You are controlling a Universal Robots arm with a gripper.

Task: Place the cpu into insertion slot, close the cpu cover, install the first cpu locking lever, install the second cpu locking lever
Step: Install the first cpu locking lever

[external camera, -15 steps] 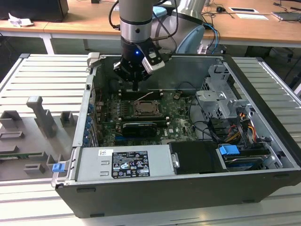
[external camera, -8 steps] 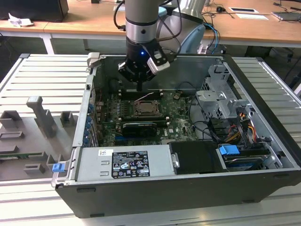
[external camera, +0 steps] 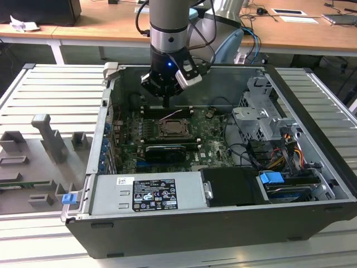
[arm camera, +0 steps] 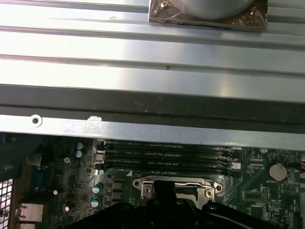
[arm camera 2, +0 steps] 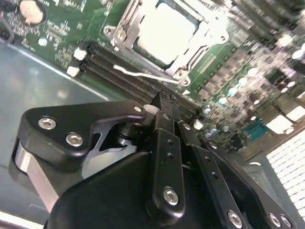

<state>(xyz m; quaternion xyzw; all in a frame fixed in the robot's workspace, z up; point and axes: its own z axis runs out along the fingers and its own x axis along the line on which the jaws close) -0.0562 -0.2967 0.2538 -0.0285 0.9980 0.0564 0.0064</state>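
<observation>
Nearest in the exterior view is the dark front wall of the open PC case [external camera: 223,234]. Right behind it sits the silver power supply box [external camera: 111,192] with its label. Past that is the green board [external camera: 209,139], with a long black card [external camera: 164,151] lying across it.

Just beyond the card is the insertion slot [external camera: 162,129]. The second wrist view shows the cpu [arm camera 2: 164,28] already seated in it, pale metal top up. The cpu cover [arm camera 2: 125,21] lies down flat around it as a silvery frame.

1 thin wire locking lever [arm camera 2: 143,75] isn't latched. It sits loose over the memory slots [arm camera 2: 119,71] beside the socket, and in the exterior view it [external camera: 172,115] sticks up at a slant.

The gripper [arm camera 2: 164,104] hangs just beside that lever, over the memory slots beyond the far edge of the socket [external camera: 167,103]. Its 2 fingers [arm camera 2: 164,143] are drawn in narrow, tips nearly together. I can't tell if the tips are actually touching the wire.

The case sits on a grey slatted table [external camera: 56,95], and wooden desks [external camera: 295,33] run along the back.
</observation>
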